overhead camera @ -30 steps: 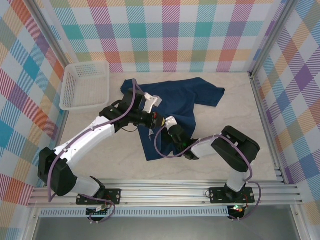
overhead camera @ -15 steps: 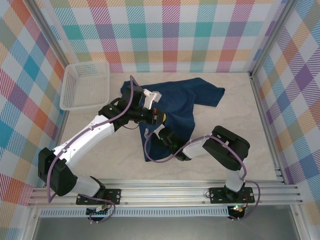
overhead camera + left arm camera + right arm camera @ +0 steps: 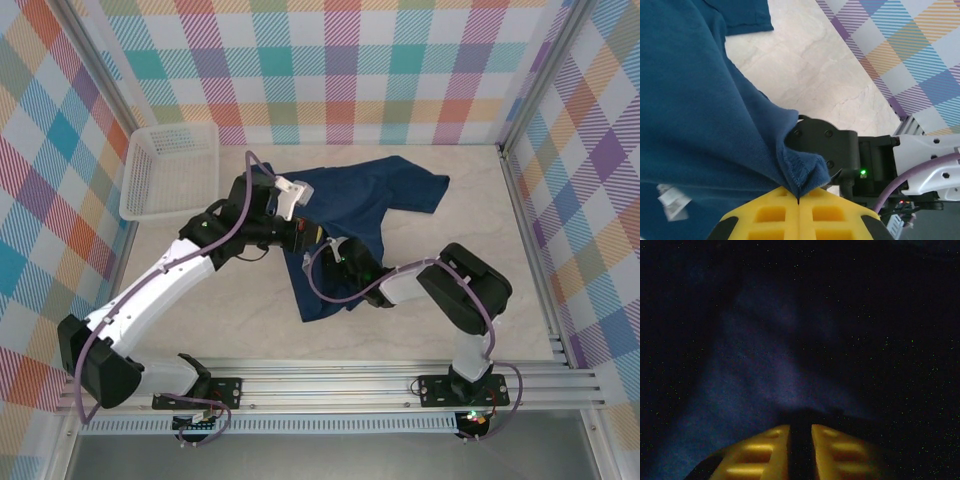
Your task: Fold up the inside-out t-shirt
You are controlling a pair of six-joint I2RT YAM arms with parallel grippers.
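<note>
The inside-out t-shirt [image 3: 372, 200], dark navy, lies crumpled on the middle of the table, one sleeve spread to the back right. A white label [image 3: 672, 201] shows on its cloth. My left gripper [image 3: 799, 199] is shut on a bunched hem of the shirt and holds it well above the table [image 3: 312, 236]. The right arm's black wrist [image 3: 826, 147] sits right behind that pinched hem. My right gripper [image 3: 800, 426] is inside the shirt, in the dark. Its yellow fingers stand a narrow gap apart, and whether cloth lies between them is hidden.
A white mesh basket [image 3: 170, 170] stands at the back left. Checked walls close the table on three sides, with a metal post at the back right [image 3: 505, 150]. Aluminium rails [image 3: 330, 385] run along the near edge.
My left gripper has risen a little with the hem. The right wrist stays under the cloth, and the shirt's near flap has shifted slightly right.
</note>
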